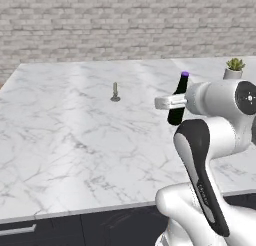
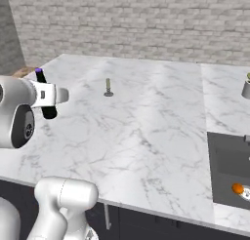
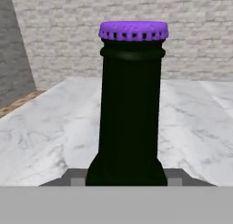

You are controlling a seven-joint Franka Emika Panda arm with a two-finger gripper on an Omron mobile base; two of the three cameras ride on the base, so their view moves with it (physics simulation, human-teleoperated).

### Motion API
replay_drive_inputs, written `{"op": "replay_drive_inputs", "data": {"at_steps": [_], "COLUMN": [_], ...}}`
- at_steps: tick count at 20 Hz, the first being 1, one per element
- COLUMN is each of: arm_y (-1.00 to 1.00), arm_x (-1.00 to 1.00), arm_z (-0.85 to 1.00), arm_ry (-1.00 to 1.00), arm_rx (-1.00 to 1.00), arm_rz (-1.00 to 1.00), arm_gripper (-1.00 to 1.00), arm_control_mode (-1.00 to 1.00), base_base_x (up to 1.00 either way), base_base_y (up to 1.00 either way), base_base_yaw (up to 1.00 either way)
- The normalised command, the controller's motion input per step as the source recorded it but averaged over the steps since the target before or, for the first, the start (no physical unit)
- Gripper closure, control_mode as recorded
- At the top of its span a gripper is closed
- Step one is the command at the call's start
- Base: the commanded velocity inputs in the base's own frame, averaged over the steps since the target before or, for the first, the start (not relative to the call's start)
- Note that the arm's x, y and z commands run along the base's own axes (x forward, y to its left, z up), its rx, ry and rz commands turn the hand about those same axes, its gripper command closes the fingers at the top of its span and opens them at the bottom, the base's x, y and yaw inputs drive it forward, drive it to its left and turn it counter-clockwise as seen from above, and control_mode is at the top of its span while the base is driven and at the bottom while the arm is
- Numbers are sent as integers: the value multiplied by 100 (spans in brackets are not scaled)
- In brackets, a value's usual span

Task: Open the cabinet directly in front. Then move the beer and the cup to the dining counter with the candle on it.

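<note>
Our gripper [image 3: 127, 180] pinches the tall black glass beer bottle with the purple cap [image 3: 131, 104] at its shoulder, probably smooth, breakable and a bit heavy.

A black beer bottle [image 3: 130, 118] with a purple crimped cap [image 3: 133, 31] stood upright, close to the camera — its shoulder sat between 2 grey fingertips [image 3: 78, 181]. Behind it stretched the white marble dining counter [image 3: 45, 136] and a brick wall [image 3: 68, 27].

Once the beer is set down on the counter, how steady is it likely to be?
The beer looks tall and narrow, so it would probably tip if nudged high. Its dark body looks smooth, possibly slippery in the hand. On its side it would likely roll across the flat counter.
</note>
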Motion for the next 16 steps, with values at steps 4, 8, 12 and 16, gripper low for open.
{"op": "replay_drive_inputs", "data": {"at_steps": [4, 8, 12, 16], "arm_y": [0, 0, 0, 0], "arm_x": [54, 3, -4, -8], "arm_z": [-45, -40, -22, -95], "arm_ry": [48, 18, 0, 4], "arm_rx": [-8, -4, -1, -7], "arm_rz": [20, 17, 2, 10], "arm_gripper": [100, 100, 100, 100], "arm_control_mode": [-100, -100, -100, -100], "base_base_x": [0, 0, 0, 0], "base_base_y": [0, 0, 0, 0], "base_base_yaw": [0, 0, 0, 0]}}
